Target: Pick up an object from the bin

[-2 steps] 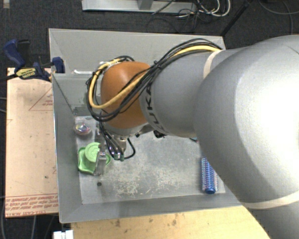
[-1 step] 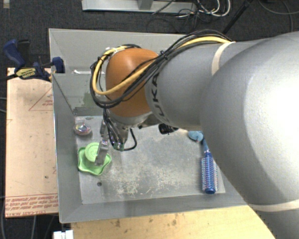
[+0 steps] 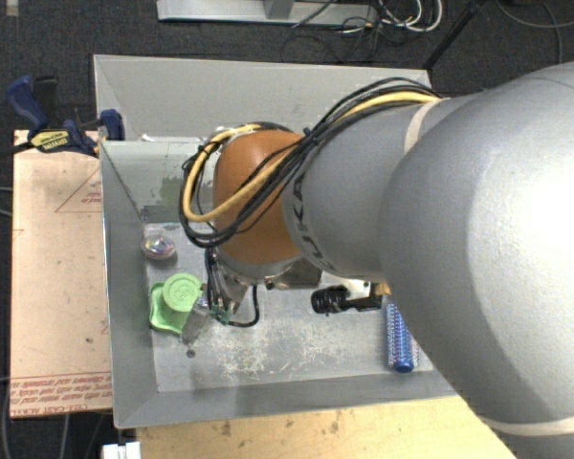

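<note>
Camera view: tool (image 3: 206, 316) sits low at the 8 o'clock side of the bin (image 3: 268, 357).
Nearest thing: green round-lidded piece (image 3: 172, 300), at the tool's 9 o'clock, touching or just beside it.
Tool state: cannot tell whether released or clenched.
Others: black cylinder (image 3: 337, 300) at 3 o'clock, apart.

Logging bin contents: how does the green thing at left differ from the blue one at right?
The green piece is broad with a round top; the blue piece is slim and ridged. The green piece lies beside the end effector; the blue piece lies apart from it. Both rest on the bin floor.
</note>
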Tool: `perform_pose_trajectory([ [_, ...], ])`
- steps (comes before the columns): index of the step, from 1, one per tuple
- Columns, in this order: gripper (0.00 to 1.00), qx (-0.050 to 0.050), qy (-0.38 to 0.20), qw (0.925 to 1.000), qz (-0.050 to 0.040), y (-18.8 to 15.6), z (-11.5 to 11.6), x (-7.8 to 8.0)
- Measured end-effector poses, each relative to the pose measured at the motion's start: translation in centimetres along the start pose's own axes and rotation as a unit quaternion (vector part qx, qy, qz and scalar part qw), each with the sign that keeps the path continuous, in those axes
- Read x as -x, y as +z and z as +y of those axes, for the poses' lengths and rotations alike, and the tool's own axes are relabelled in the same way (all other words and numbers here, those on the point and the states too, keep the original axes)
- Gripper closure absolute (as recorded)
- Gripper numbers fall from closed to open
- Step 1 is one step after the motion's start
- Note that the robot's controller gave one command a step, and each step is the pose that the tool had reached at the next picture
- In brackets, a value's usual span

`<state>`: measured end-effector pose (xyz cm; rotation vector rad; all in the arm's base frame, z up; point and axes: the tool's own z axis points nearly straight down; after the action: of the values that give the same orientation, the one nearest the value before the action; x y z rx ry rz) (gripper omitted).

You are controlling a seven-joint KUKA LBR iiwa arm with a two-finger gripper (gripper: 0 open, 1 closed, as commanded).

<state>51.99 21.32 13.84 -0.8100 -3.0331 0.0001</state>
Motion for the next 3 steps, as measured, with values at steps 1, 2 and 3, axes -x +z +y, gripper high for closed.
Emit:
perform_pose_trajectory([
  [1,0.00,0.000,0.011,0.9999,-0.0006,5.8,3.5,2.1],
  [2,1.00,0.002,0.011,0.9999,-0.0013,5.3,3.6,2.1],
  [3,1.00,0.004,0.010,0.9999,-0.0033,-3.8,3.6,2.0],
])
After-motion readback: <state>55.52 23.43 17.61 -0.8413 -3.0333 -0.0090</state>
